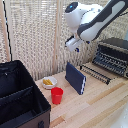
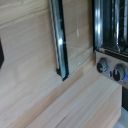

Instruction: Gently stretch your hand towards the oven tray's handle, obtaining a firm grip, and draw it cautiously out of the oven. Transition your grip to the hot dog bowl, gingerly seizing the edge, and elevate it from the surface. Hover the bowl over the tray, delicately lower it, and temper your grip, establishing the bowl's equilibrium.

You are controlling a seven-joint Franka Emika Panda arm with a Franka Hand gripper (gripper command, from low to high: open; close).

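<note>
Light wooden table (image 1: 90, 107), black fabric case (image 1: 20, 97) on it, little white bowl (image 1: 49, 82) with yellow food, red cup (image 1: 57, 95) beside it, upright blue box (image 1: 76, 77), open glass oven door, dark oven (image 1: 114, 55)

The oven's glass door is folded down open. The hot dog bowl (image 1: 49, 82) sits beside a red cup (image 1: 57, 95), near an upright blue box (image 1: 75, 77)

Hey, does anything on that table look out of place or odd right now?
Yes: a dark blue flat box stands upright on edge mid-table, between the bowl and the oven's glass door, which is folded down open.
</note>
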